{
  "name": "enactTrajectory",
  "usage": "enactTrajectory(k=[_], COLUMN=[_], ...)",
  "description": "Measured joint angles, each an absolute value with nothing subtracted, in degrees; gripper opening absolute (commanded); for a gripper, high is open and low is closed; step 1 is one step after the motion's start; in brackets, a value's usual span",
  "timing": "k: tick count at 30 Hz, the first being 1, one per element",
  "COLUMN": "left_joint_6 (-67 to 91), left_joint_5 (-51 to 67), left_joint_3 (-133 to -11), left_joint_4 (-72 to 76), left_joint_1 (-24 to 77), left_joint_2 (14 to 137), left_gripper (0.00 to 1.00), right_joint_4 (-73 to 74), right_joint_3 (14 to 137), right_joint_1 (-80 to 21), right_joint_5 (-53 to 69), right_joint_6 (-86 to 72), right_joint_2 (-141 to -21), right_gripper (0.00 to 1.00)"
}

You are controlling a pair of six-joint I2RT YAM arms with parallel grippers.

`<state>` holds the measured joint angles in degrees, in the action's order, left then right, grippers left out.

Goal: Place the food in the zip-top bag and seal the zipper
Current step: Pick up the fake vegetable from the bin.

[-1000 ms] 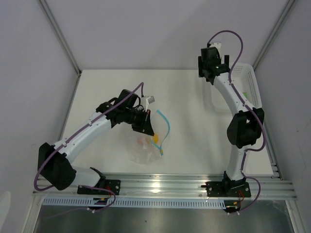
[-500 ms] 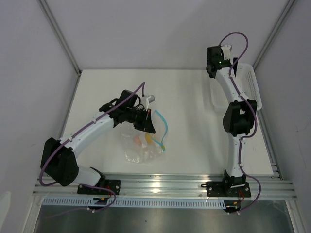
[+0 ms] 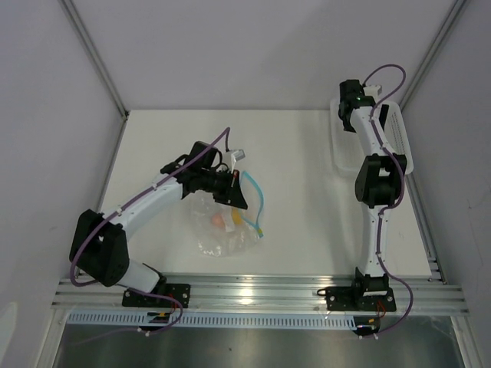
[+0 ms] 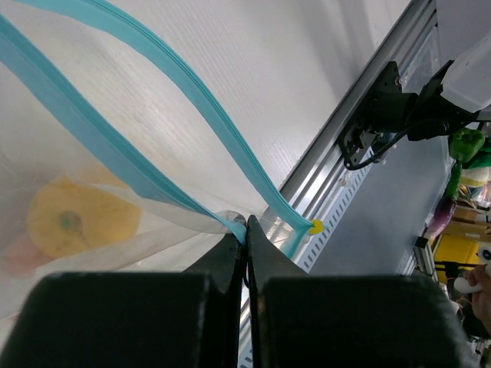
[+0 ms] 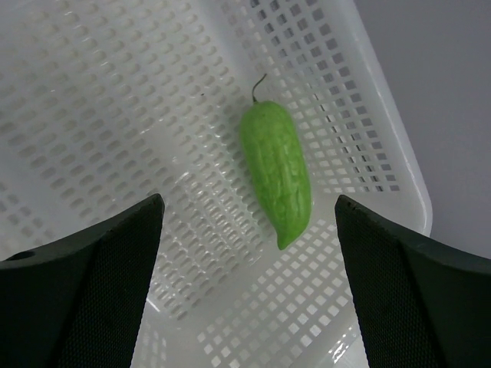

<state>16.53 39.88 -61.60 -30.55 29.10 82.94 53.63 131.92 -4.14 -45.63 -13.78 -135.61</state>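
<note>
The clear zip-top bag [image 3: 222,234] lies at the table's middle front. My left gripper [image 3: 235,193] is shut on its teal-blue zipper [image 3: 261,203], pinching one lip of the mouth [image 4: 247,224] and holding the mouth open. The round orange-yellow food [image 4: 80,218] is inside the bag and also shows in the top view [image 3: 219,221]. The oblong green food [image 5: 276,172] lies in the white lattice basket [image 5: 115,92]. My right gripper [image 5: 247,201] is open above it, one finger on each side. In the top view the arm hides the green food.
The basket [image 3: 399,134] stands at the table's far right against the wall. A yellow slider tab [image 4: 316,226] sits at the zipper's end. The metal rail [image 3: 253,291] with the arm bases runs along the near edge.
My right arm has swung right and down, from beside the basket to over it. My left gripper has barely moved and still holds the bag's lip.
</note>
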Motion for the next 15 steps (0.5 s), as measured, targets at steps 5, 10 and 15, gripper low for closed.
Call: enactTrajectory(k=[5,10,15], left_joint_6=[17.1,18.0,18.1], left_joint_5=[40.8,41.2,41.3], left_joint_3=[-61.6,-61.6,-62.4], left_joint_4=[-29.8,-29.2,-29.2], left_joint_1=[29.1,29.1,29.1], left_joint_2=[84.4,85.8,86.9], left_gripper=[0.01,0.01,0.01], right_joint_4=[54.3,55.1,55.4], right_joint_3=[131.1,130.5,129.4], right_joint_1=[-1.0,1.1,2.2], right_joint_5=[-45.5,-44.4,-42.9], right_joint_6=[-13.9,-13.9,-13.5], right_joint_2=[-135.6,-136.4,-137.9], right_gripper=[0.92,0.91,0.91])
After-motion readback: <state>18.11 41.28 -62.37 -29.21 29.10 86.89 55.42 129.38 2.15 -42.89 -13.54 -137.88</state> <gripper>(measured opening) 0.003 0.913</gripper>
